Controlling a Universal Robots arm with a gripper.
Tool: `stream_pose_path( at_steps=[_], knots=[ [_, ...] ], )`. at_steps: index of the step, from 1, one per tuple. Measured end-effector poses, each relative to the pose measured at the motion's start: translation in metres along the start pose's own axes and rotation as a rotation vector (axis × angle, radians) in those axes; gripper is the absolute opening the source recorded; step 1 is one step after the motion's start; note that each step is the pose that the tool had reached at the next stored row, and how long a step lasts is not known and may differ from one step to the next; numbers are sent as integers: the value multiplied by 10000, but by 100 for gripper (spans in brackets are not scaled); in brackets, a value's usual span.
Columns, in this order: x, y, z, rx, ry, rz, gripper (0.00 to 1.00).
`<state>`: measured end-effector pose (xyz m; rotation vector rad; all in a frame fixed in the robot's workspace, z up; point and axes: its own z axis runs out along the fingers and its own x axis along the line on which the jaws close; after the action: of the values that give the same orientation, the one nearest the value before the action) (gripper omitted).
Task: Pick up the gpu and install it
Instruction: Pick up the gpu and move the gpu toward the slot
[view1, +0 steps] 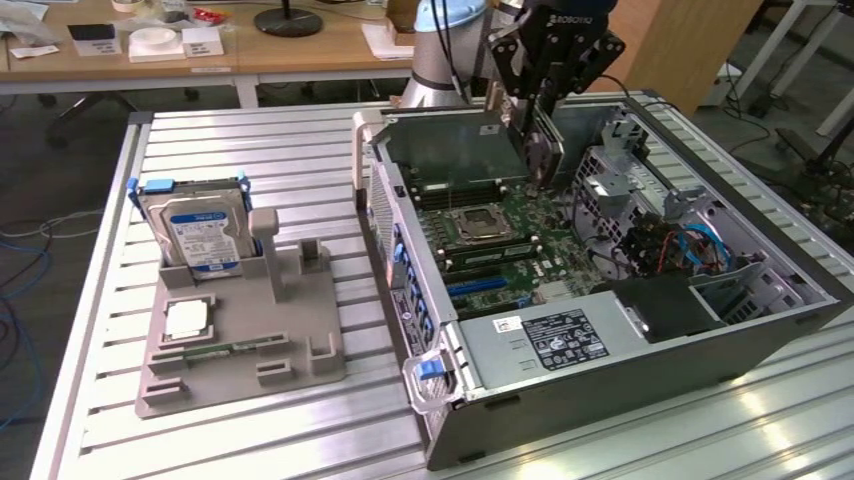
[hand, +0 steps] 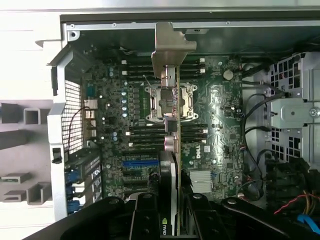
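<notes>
1. At the upper right of the exterior view, the gripper is clamped on the gpu, holding it on edge over the open computer case.
2. The card hangs directly below the gripper, above the motherboard. Its silver bracket points at the case's far wall.
3. Its long axis appears to run crosswise to the blue slot, and it seems clear of the board.

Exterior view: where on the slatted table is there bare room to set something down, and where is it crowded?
Bare: the slatted table behind the hard drive and grey parts holder, and the strip in front of holder and computer case. Crowded: inside the case, where the gripper holds the gpu over the motherboard.
</notes>
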<state>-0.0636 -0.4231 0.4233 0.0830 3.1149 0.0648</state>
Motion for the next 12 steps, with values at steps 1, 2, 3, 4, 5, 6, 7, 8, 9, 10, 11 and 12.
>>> stream_pose_path(
  at_steps=[1,2,3,4,5,6,7,8,9,10,11,12],
  knots=[
    [-24,3,1,0,1,-1,27],
    [-51,5,1,0,0,-2,27],
    [-77,8,2,1,1,-2,27],
    [-104,10,3,1,0,0,27],
    [-136,13,4,0,0,1,27],
    [-167,15,5,0,1,0,27],
    [-198,18,6,0,0,-2,27],
    [-230,20,6,0,0,-2,27],
    [-262,22,7,0,0,-1,27],
    [-295,24,8,0,0,0,27],
    [-328,26,9,0,0,-1,27],
    [-359,28,10,0,0,-2,27]
  ],
)
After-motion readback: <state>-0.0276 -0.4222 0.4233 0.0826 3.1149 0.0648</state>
